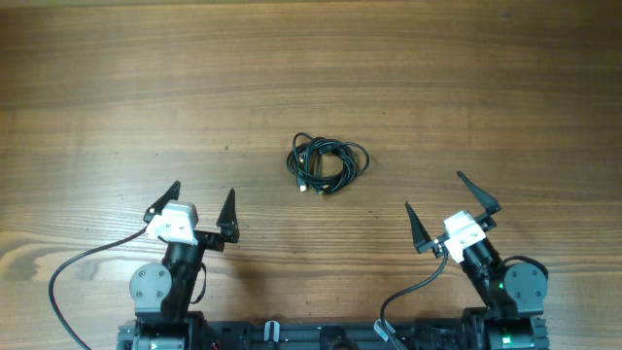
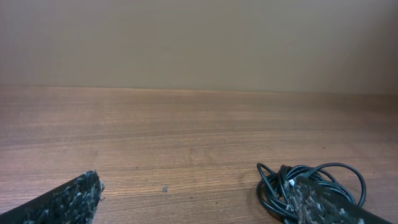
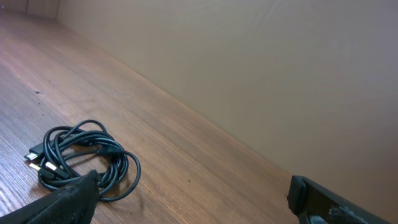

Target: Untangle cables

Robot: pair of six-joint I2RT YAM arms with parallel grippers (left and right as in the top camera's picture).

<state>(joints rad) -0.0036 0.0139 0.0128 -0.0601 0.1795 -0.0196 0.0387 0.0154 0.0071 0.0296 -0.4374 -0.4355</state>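
Black cables [image 1: 328,164] are lying in one knotted bundle at centre frame. We are finding the left gripper [image 1: 204,188] and right gripper [image 1: 432,190] both gaping, holding nothing, and are judging all untangling outstanding.

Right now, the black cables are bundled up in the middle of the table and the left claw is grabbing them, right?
No. The cables are bundled up in the middle of the table, but the left claw is not grabbing them: it stands open, well apart from them, as the overhead view shows.
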